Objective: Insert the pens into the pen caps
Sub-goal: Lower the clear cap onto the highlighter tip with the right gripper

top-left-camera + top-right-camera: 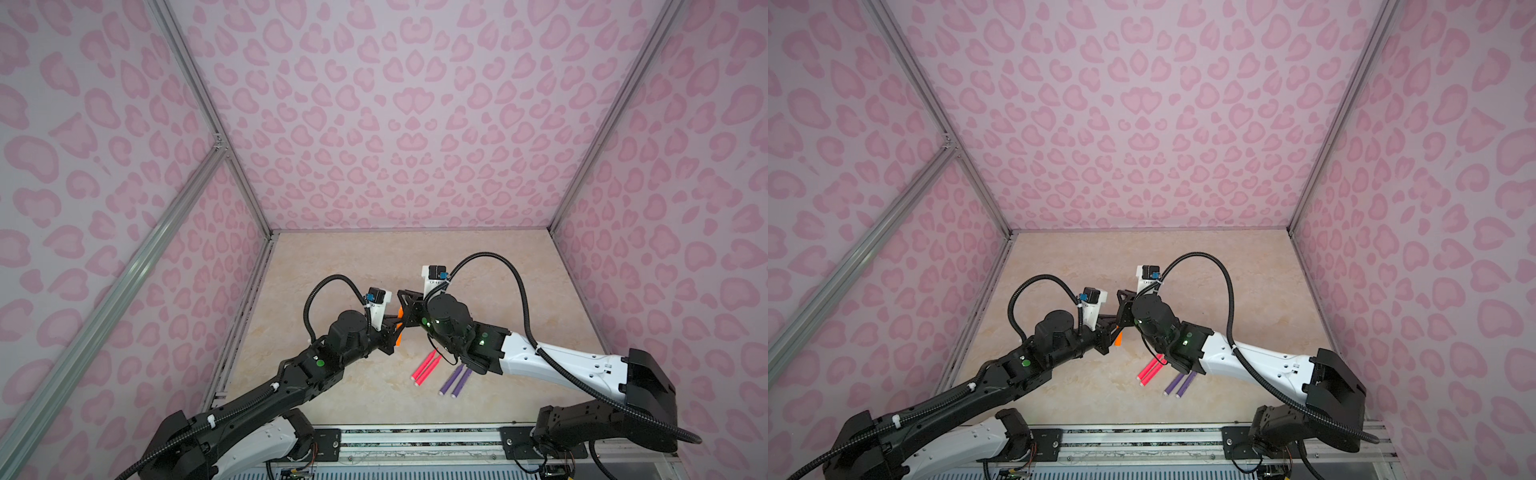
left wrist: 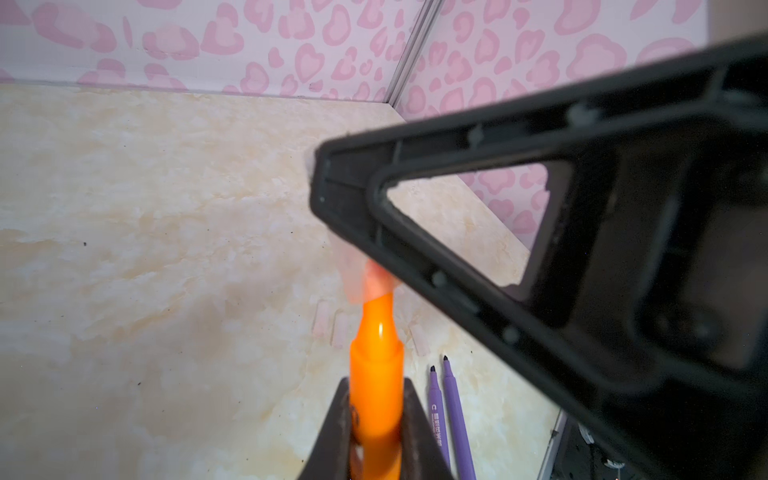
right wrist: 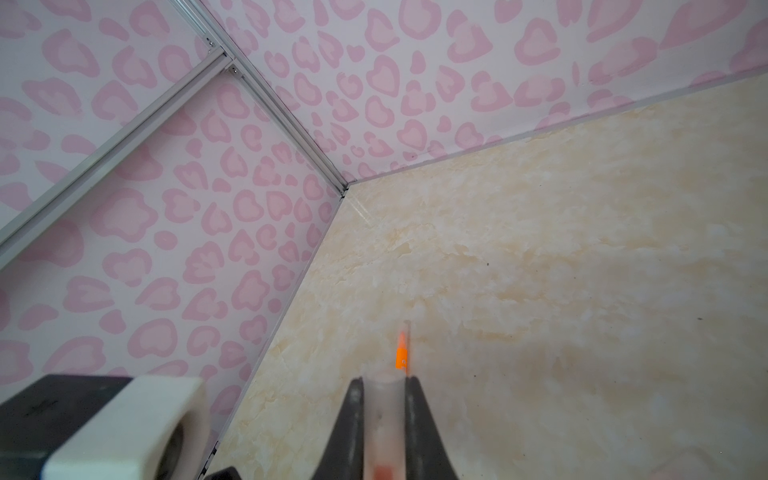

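- My left gripper (image 2: 376, 392) is clamped on the orange pen (image 2: 376, 349), whose tip points straight out ahead of it.
- My right gripper (image 3: 384, 384) is pinched on a clear cap (image 3: 382, 415) and meets the left one nose to nose above the desk (image 2: 166, 249).
- The tip looks just inside the cap's mouth. The two axes seem nearly in line, so I'd push along the pen's length.
- Below my grippers lie loose caps (image 2: 322, 324) and purple pens (image 2: 451, 415), with pink pens (image 1: 426, 368) beside those.
- There is open desk on every side, so plenty of room.
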`<action>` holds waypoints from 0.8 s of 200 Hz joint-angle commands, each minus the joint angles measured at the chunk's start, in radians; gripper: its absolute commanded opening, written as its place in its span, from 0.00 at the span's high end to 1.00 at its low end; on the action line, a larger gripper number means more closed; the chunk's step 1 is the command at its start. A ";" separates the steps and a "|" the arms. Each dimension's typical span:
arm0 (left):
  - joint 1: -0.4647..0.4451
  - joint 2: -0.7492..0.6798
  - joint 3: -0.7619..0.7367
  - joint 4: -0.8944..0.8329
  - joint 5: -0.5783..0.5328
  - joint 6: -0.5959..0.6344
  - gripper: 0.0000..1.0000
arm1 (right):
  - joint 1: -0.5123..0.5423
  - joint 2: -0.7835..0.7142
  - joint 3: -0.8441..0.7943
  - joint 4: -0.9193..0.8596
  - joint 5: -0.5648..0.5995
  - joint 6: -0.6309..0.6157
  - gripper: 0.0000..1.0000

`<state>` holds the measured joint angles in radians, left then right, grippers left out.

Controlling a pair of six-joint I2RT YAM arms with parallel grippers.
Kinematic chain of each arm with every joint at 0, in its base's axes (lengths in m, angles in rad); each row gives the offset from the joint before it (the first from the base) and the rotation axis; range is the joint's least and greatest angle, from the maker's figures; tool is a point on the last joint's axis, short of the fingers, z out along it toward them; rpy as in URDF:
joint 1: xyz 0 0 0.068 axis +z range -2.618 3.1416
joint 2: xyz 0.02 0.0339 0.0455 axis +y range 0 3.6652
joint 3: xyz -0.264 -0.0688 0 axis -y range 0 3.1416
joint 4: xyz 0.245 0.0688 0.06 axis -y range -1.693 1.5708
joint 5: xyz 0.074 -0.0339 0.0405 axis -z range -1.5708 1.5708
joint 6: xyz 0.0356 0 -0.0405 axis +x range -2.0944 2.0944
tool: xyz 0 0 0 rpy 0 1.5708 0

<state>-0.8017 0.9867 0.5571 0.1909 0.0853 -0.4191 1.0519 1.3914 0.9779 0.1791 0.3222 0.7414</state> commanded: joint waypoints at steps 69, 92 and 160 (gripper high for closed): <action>0.004 -0.030 -0.009 0.008 -0.087 -0.036 0.97 | 0.016 0.018 -0.020 0.041 -0.044 -0.002 1.00; 0.016 -0.032 -0.012 0.010 -0.079 -0.046 0.97 | 0.023 0.018 -0.041 0.073 -0.055 -0.006 1.00; 0.061 -0.059 -0.043 0.060 0.017 -0.079 0.97 | 0.027 0.016 -0.106 0.171 -0.068 -0.061 1.00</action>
<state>-0.7570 0.9432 0.5240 0.1589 0.0967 -0.4770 1.0760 1.4117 0.9009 0.3180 0.2829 0.7101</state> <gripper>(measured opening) 0.170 0.133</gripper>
